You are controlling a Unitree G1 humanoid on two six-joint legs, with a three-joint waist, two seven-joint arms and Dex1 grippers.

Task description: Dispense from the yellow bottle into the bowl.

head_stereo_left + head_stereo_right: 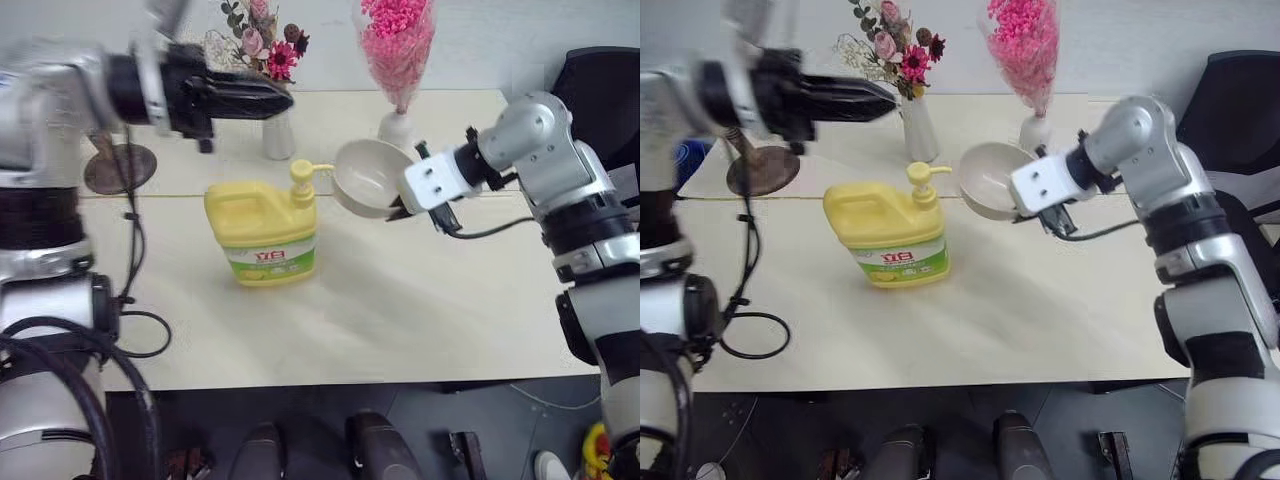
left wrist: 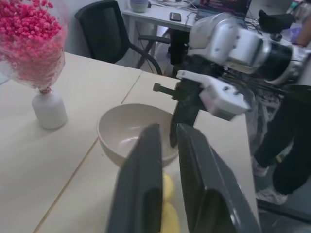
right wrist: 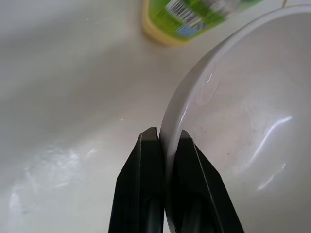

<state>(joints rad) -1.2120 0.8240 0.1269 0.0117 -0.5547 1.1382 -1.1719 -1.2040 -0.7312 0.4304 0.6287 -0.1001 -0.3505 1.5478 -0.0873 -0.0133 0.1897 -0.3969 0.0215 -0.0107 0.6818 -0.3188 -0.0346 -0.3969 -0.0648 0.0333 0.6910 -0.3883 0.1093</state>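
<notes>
Pale cream tabletop (image 1: 400, 310) is occupying most of the scene, with a seam line running across it behind the jug and dark flooring showing below its near edge. We are noting a black office chair (image 1: 1240, 100) beyond the right end of the table, and in the left wrist view a second desk carrying a laptop, plus a person's legs at the edge.

We are counting one yellow bottle (image 1: 265, 235), standing upright on the table left of centre, its pump spout pointing toward the bowl. We are counting one bowl (image 1: 368, 178) — it is being carried clear of the surface, tilted, just beside the pump head. We are recording two white vases: one with mixed dried flowers (image 1: 278, 135) behind the bottle, one with pink sprigs (image 1: 397, 125) behind the bowl. One round brown stand (image 1: 119, 168) is sitting at the far left, and one black cable (image 1: 135, 300) is trailing across the left of the table.

We are finding the right gripper (image 3: 165, 141) clamped on the bowl's rim, one finger inside and one outside. We are finding the left gripper (image 1: 280, 100) raised above the table behind the bottle, holding nothing; its fingers (image 2: 141, 184) are standing slightly parted — a narrow gap is showing between them.
</notes>
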